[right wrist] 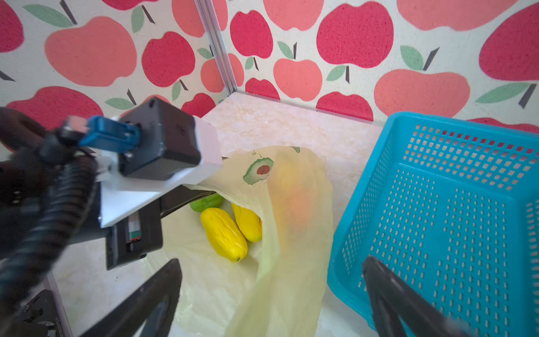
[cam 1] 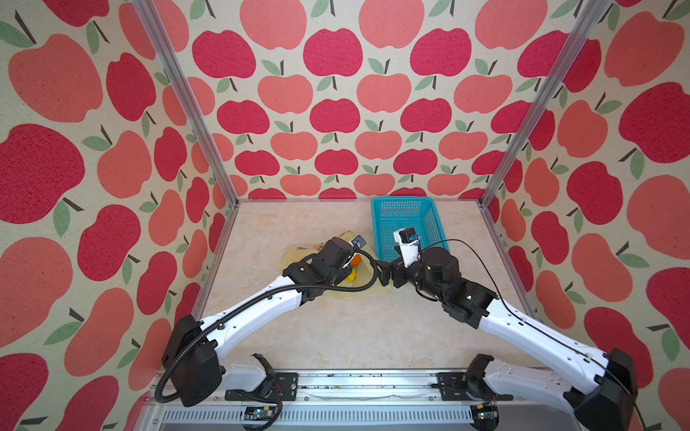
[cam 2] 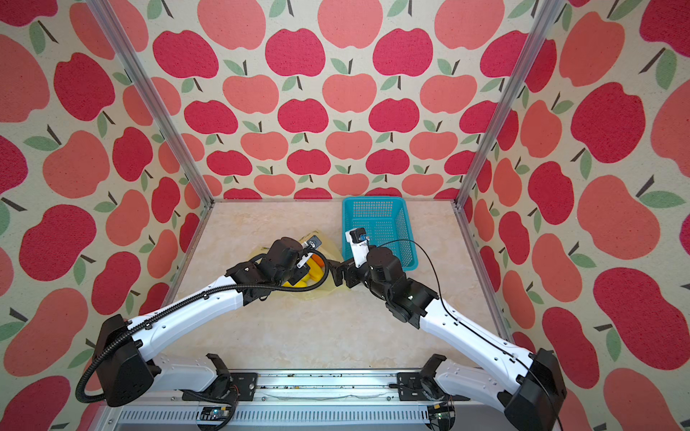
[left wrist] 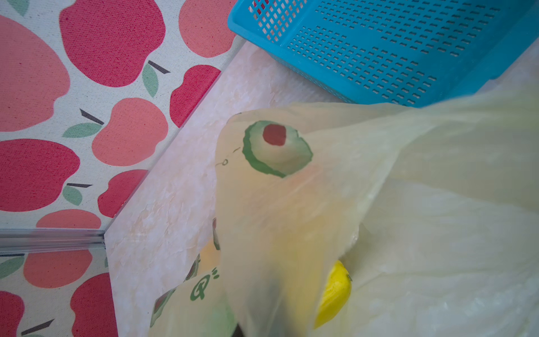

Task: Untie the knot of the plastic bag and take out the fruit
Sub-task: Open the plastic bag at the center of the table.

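Right hand [right wrist: 271,261] hovers with jaws wide apart, holding nothing, over the plastic bag [right wrist: 297,181] on the surface [cam 1: 336,328]. Left hand [right wrist: 201,195], clamped shut, pinches the bag's film up; 2 yellow fruit [right wrist: 224,234] lie inside. Teal basket [right wrist: 364,218] stands just beyond.

Teal mesh basket [cam 1: 401,200], upright, at the back of the surface [cam 1: 336,328], just right of centre; surface pale, marbled beige; apple-print wallpaper [cam 1: 336,112] covering three walls; aluminium posts [cam 1: 186,104] at both back corners.
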Motion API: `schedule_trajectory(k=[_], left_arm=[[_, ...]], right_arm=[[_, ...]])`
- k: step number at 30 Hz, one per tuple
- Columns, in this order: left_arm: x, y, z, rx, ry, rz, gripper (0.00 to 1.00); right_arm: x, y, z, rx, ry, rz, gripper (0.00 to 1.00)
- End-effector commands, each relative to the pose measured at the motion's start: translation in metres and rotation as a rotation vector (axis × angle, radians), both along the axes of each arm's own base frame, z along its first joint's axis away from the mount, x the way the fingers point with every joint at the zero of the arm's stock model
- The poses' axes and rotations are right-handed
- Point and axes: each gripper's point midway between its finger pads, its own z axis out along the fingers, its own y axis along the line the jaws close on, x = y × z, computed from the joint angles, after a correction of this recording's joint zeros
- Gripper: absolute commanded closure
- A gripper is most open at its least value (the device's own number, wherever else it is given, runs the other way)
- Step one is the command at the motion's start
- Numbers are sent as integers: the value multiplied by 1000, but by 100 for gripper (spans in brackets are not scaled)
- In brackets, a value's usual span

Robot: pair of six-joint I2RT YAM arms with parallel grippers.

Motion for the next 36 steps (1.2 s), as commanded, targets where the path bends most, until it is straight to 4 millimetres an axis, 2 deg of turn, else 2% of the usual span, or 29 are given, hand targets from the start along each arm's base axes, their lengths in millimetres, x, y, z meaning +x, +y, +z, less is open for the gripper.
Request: schedule_trajectory(k=[1,5,8,9,10,13,15,17,18,20,23,27,31,34,36], left_arm=[[0,3,8,-36,-14,11,99],[1,2,9,-41,-13,6,99],[2,1,11,-44,-18,2,97],[3,1,14,-44,-23,1,93],[3,1,17,-44,-27,-1,87],[4,4,30,-46,-52,4,74],[4,10,40,-42,-71,24,54],[1,20,50,-41,-92,58,40],[-1,27,56,-45,-106,77,36],[-6,42,65,-46,-136,121,33],[-13,66,75,-44,-181,190,20],[-23,91,79,-43,-209,264,16],[-30,109,87,-80,-252,329,9],[-34,117,108,-111,-316,349,3],[-38,116,127,-154,-348,334,1]], right_arm=[[-17,-6,3,-15,-47,38,1],[-31,-1,-20,-54,-24,84,1],[-19,-3,-45,-111,24,14,1],[-14,-2,-49,-127,31,-7,7],[-11,-1,-49,-135,30,-15,19],[-10,7,-44,-124,21,3,71],[-11,9,-39,-112,12,11,88],[-12,6,-38,-106,0,0,97],[-13,3,-38,-102,-8,-9,100],[-13,-4,-39,-93,-21,-33,100],[-16,-12,-37,-73,-42,-42,100],[-23,-12,-37,-47,-55,-10,100],[-27,-11,-43,-48,-46,9,100],[-28,-8,-44,-51,-38,21,100],[-32,-5,-44,-45,-35,43,100]])
